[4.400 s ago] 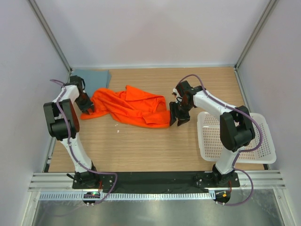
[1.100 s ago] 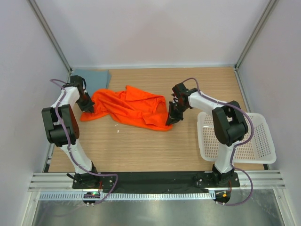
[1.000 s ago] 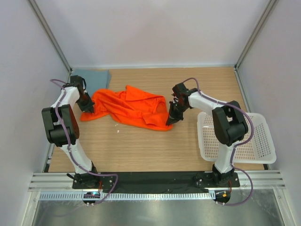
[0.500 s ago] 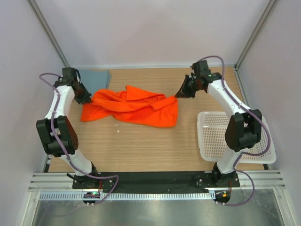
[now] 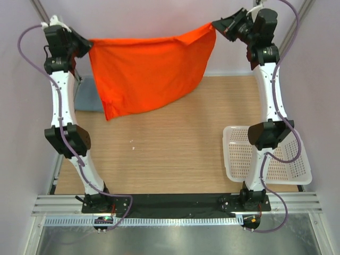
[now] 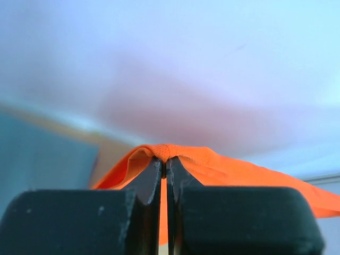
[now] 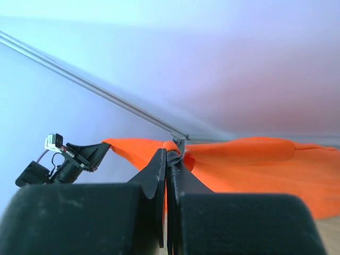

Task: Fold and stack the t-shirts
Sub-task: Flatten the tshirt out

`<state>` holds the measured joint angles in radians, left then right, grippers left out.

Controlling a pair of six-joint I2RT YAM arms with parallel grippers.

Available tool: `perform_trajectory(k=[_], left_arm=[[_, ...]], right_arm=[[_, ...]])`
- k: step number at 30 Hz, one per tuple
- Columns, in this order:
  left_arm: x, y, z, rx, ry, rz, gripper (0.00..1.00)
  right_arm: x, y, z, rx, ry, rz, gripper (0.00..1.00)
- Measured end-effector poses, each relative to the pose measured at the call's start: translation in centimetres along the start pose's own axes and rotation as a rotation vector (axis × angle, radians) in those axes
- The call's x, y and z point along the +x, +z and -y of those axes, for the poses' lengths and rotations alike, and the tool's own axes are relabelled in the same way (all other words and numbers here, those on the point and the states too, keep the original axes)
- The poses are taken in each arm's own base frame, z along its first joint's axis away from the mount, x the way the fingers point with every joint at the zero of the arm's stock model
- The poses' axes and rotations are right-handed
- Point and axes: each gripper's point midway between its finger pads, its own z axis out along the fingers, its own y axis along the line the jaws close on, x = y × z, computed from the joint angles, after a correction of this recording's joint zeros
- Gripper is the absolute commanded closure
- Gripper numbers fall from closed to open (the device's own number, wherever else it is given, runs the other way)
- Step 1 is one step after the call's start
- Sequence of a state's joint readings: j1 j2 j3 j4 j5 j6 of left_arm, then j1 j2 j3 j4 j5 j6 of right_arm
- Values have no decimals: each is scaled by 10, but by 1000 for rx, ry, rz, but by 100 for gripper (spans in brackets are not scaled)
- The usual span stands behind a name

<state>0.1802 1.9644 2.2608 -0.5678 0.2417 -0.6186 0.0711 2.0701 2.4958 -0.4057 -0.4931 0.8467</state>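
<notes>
- Above the far half of the table (image 5: 175, 154), now holding the orange t-shirt (image 5: 146, 74) aloft, stretched into a broad hanging sheet between both arms.
- Half a second back, still down on the wood, rumpled and only starting to be drawn out sideways; a second back, bunched in a heap.
- Pinching the top left corner with the left gripper (image 5: 84, 45), jaws clamped tight on the cloth; from the left wrist view, a fold of orange squeezed between the two black fingers.
- Pinching the top right corner with the right gripper (image 5: 217, 25), likewise closed hard on the fabric; from the right wrist view, the hem caught at the fingertips and the rest trailing off to the right.
- Reaching nearly straight up with both arms, where earlier bent low over the tabletop at either end of the heap.
- Top edge pulled almost taut and level; bottom edge slanting, lowest at the left, highest at the right.
- Cannot tell whether that lowest corner touches the table.
- At the far left corner, same spot as before: the grey-blue t-shirt (image 5: 87, 98), lying flat, now partly hidden behind the hanging orange one.
- At the near right, unmoved: the white basket (image 5: 239, 155), with the right arm's elbow crossing over it in the top view.
</notes>
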Motion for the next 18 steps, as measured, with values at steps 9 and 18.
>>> perform_trajectory(k=[9,18], left_arm=[[-69,-8,50,265,-54,191,100],[42,-24,-6,151,-78,-66,100]], right_arm=[[-10,-9,-1,-37,64,13,99],[39,-45,18,62,120,-111,99]])
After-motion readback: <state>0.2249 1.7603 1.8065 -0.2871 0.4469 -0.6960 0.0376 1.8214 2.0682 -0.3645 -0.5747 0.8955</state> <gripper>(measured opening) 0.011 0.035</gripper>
